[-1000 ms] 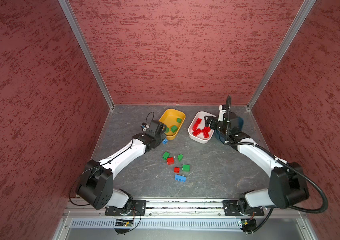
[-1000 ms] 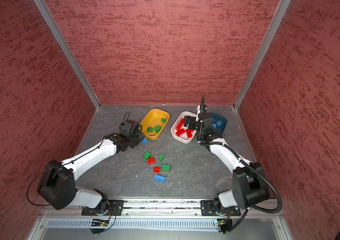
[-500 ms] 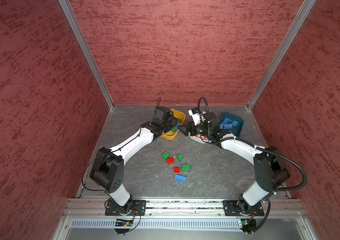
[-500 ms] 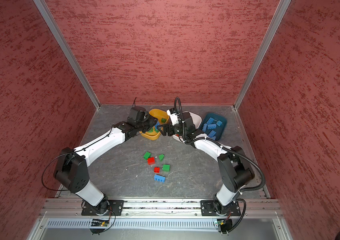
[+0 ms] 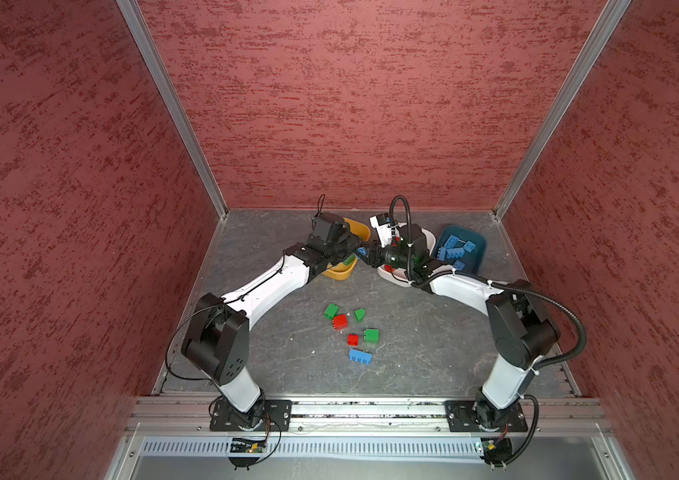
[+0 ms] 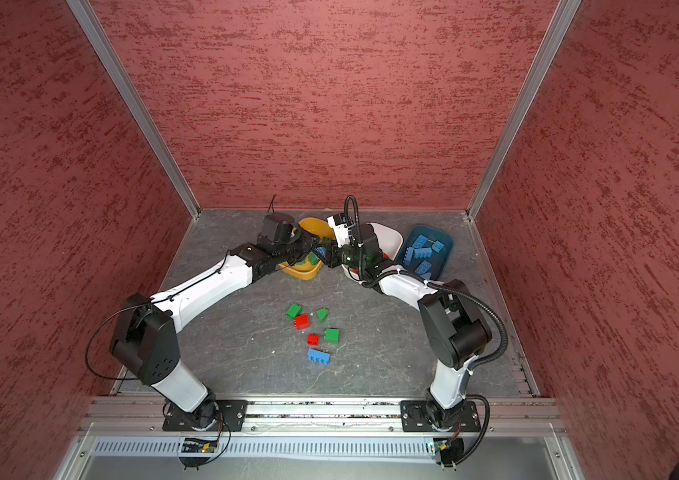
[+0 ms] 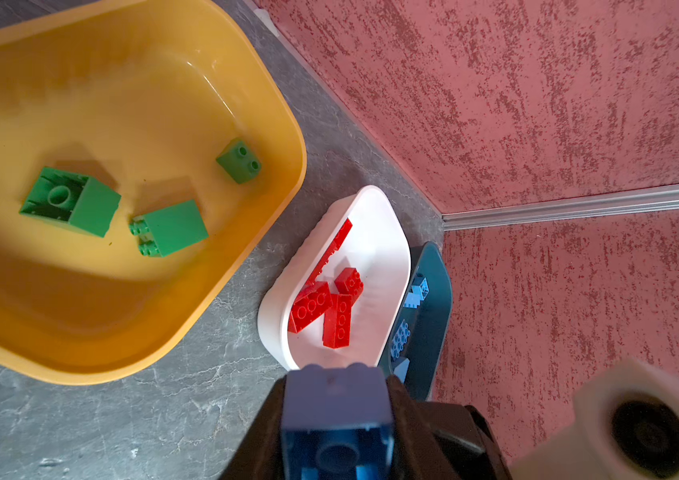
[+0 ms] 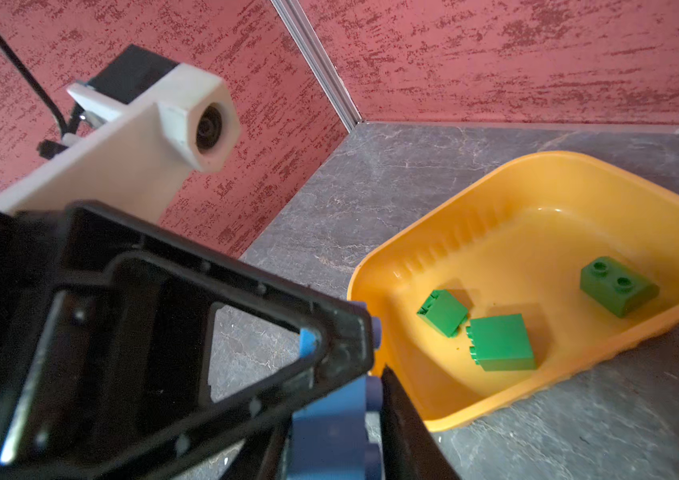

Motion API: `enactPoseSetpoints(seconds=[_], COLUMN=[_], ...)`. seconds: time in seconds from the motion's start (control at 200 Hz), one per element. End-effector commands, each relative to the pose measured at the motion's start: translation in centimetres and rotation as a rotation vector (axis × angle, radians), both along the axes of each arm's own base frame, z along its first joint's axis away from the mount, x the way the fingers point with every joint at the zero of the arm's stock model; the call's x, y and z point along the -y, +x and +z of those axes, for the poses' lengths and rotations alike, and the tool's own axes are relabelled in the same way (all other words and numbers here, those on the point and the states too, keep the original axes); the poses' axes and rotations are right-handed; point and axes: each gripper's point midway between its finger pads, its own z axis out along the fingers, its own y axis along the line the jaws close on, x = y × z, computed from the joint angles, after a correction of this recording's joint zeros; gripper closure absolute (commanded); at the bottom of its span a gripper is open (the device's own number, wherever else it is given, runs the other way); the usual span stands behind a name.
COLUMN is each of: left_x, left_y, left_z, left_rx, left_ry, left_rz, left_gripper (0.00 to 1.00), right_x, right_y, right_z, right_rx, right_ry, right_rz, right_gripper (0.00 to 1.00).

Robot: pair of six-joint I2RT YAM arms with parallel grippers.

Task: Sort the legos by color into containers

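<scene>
Both left fingers (image 7: 267, 428) and right fingers (image 8: 404, 432) pinch one square, studded blue brick (image 7: 335, 415).

— The mustard yellow rounded plastic tub (image 7: 142, 83): glossy or matt?
— Glossy and smooth inside, with fine ribbing along its wall in the right wrist view. The white rounded plastic tub (image 7: 387, 249) has a softer sheen, and the dark teal plastic tub (image 7: 433, 324) looks satin.
— And the bricks?
— The small green studded bricks (image 7: 175, 226) are hard, smooth plastic, faintly shiny. The light blue studded brick (image 7: 335, 415) looks the same.
— The floor?
— The grey veined tabletop (image 5: 412, 332) is matt and stone-like. The dark red mottled walls (image 5: 329, 104) look rough, and the pale corner strips (image 5: 171, 104) are brushed metal. The white arm shells (image 5: 271, 286) are smooth, glossy plastic.
</scene>
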Motion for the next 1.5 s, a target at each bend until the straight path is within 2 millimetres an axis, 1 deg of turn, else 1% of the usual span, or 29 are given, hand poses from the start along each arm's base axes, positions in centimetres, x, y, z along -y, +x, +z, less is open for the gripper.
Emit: enactPoseSetpoints(seconds=[0.0,0.04,0.07,0.115,0.12,0.13,0.18,0.215,0.26,0.301,0.386,0.436,0.496,0.501,0.526,0.536,0.541,0.661,0.761,0.806,0.892,0.997,1.057,1.227,1.307,1.367,1.403,1.428,1.498], left_x=[0.6,0.5,0.5,0.7,0.7,0.8,1.1,1.0,0.6,0.3,-0.6,-1.1,-1.6,-1.6,-1.8,-1.8,-1.9,-2.6,-3.6,-4.5,-6.0,-7.6,-8.3,-9.5,-9.7,-9.7,-9.6,-9.4,-9.2], left_y=[-0.3,-0.3,-0.3,-0.3,-0.3,-0.3,-0.2,-0.2,-0.4,-0.6,-0.9,-1.0,-1.2,-1.2,-1.3,-1.3,-1.3,-1.9,-2.4,-2.8,-3.6,-4.6,-5.0,-6.3,-6.9,-7.3,-7.5,-7.7,-8.0], left_z=[-0.7,-1.0,-1.1,-0.8,-0.9,-0.7,0.0,0.6,0.9,1.2,1.3,1.0,0.3,0.2,-0.2,-0.3,-0.3,-1.7,-3.1,-3.9,-5.6,-7.5,-8.3,-10.1,-11.0,-11.6,-12.0,-12.2,-12.9], left_rx=[-0.019,-0.014,-0.008,0.008,0.009,0.015,0.057,0.085,0.106,0.125,0.143,0.137,0.115,0.114,0.102,0.098,0.097,0.059,0.03,0.003,-0.05,-0.12,-0.142,-0.196,-0.227,-0.249,-0.256,-0.263,-0.282], left_ry=[0.025,0.02,0.008,-0.02,-0.022,-0.026,-0.015,0.02,0.089,0.134,0.172,0.185,0.199,0.2,0.209,0.212,0.213,0.275,0.384,0.447,0.534,0.594,0.615,0.683,0.714,0.723,0.722,0.72,0.713], left_rz=[-0.017,-0.012,-0.014,-0.033,-0.035,-0.044,-0.079,-0.091,-0.092,-0.088,-0.082,-0.075,-0.076,-0.076,-0.078,-0.079,-0.079,-0.101,-0.131,-0.135,-0.151,-0.173,-0.188,-0.259,-0.301,-0.33,-0.348,-0.364,-0.393], left_gripper=[0.77,0.74,0.69,0.55,0.55,0.49,0.27,0.14,0.05,0.0,0.01,0.01,0.0,0.01,0.01,0.01,0.01,0.01,0.0,0.01,0.01,0.0,0.01,0.0,0.01,0.01,0.01,0.01,0.0], right_x=[0.6,0.8,0.9,1.2,1.2,1.3,2.0,2.7,3.6,4.6,7.3,9.5,12.8,13.4,14.9,15.1,15.8,22.4,26.8,28.3,30.5,32.8,34.1,37.3,38.3,38.6,39.0,39.2,39.5], right_y=[0.4,0.3,0.3,0.5,0.5,0.6,1.0,1.3,1.6,1.8,2.3,2.9,3.7,3.8,4.1,4.1,4.2,4.9,4.9,4.8,4.5,4.0,3.8,4.5,5.1,5.6,5.7,5.9,6.3], right_z=[3.3,3.6,3.7,3.6,3.6,3.6,3.3,3.0,2.8,2.5,1.6,1.1,0.2,0.1,-0.2,-0.2,-0.4,-1.9,-3.2,-3.6,-4.3,-5.1,-5.5,-6.9,-8.0,-9.1,-10.2,-10.5,-11.2], right_rx=[0.112,0.119,0.124,0.128,0.129,0.129,0.13,0.127,0.124,0.119,0.099,0.076,0.034,0.028,0.008,0.004,-0.005,-0.105,-0.167,-0.184,-0.207,-0.23,-0.235,-0.263,-0.282,-0.314,-0.352,-0.373,-0.414], right_ry=[0.051,0.043,0.034,0.024,0.023,0.021,0.006,-0.006,-0.019,-0.028,-0.053,-0.071,-0.09,-0.092,-0.093,-0.094,-0.093,-0.078,-0.125,-0.154,-0.192,-0.234,-0.261,-0.408,-0.491,-0.565,-0.617,-0.644,-0.701], right_rz=[-0.041,-0.043,-0.046,-0.065,-0.069,-0.077,-0.124,-0.164,-0.211,-0.254,-0.355,-0.437,-0.55,-0.568,-0.614,-0.622,-0.641,-0.815,-0.924,-0.955,-0.992,-1.041,-1.072,-1.132,-1.136,-1.117,-1.109,-1.108,-1.098], right_gripper=[0.75,0.79,0.82,0.85,0.86,0.86,0.89,0.9,0.91,0.92,0.93,0.93,0.93,0.93,0.93,0.93,0.93,0.93,0.93,0.92,0.92,0.91,0.9,0.9,0.88,0.85,0.82,0.8,0.7])
